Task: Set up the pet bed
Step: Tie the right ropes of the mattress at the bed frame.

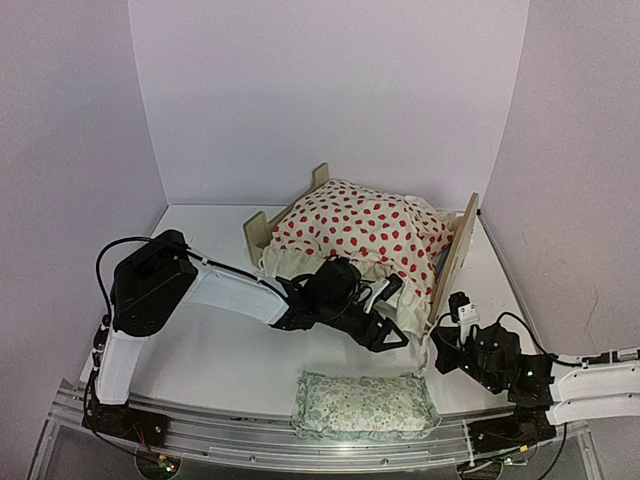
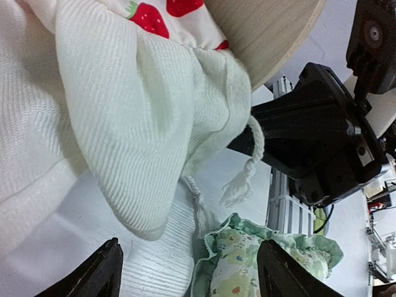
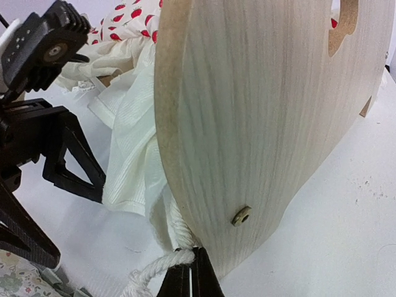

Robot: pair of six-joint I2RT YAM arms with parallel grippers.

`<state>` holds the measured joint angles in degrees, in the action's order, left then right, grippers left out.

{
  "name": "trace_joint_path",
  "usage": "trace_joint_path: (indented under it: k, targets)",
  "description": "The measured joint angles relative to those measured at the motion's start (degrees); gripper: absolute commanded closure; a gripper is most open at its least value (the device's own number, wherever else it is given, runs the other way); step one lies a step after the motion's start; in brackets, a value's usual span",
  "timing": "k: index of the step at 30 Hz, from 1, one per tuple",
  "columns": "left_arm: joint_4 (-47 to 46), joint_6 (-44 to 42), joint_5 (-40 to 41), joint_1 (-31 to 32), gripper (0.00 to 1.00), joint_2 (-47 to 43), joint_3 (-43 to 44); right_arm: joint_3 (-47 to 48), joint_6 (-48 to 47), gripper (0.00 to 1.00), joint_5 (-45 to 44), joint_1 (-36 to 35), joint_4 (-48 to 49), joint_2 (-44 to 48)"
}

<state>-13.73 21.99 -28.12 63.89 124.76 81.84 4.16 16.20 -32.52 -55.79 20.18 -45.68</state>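
Note:
The pet bed point(image 1: 455, 255) stands at the table's middle. A cream red-dotted cushion point(image 1: 360, 225) is heaped over it and spills off its near side. My left gripper point(image 1: 393, 312) is open beside the cushion's hanging cream edge point(image 2: 124, 124), its fingers point(image 2: 96, 275) holding nothing. My right gripper point(image 1: 437, 348) is shut at the headboard's lower edge point(image 3: 260, 111). A white cord point(image 3: 154, 266) lies across its tips point(image 3: 192, 275). Whether the cord is pinched I cannot tell. The striped base is hidden.
A small green floral pillow point(image 1: 365, 405) lies by the near rail, seen between my left fingers point(image 2: 247, 266). A tasselled cord end point(image 2: 238, 185) dangles off the cushion. White walls close in on three sides. The two grippers are close together.

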Motion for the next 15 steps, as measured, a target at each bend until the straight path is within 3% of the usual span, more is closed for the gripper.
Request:
trace_joint_path:
  k: [5, 15]
  targets:
    - [2.15, -7.92, 6.74, 3.13, 0.3, -0.27, -0.03, -0.01, 4.0, 1.0, -1.43, -0.02, -3.79, 3.85]
    - [3.77, -13.3, 8.91, 7.34, 0.38, 5.0, 8.17, -0.96, 9.38, 1.0, -3.08, -0.14, -10.83, 10.3]
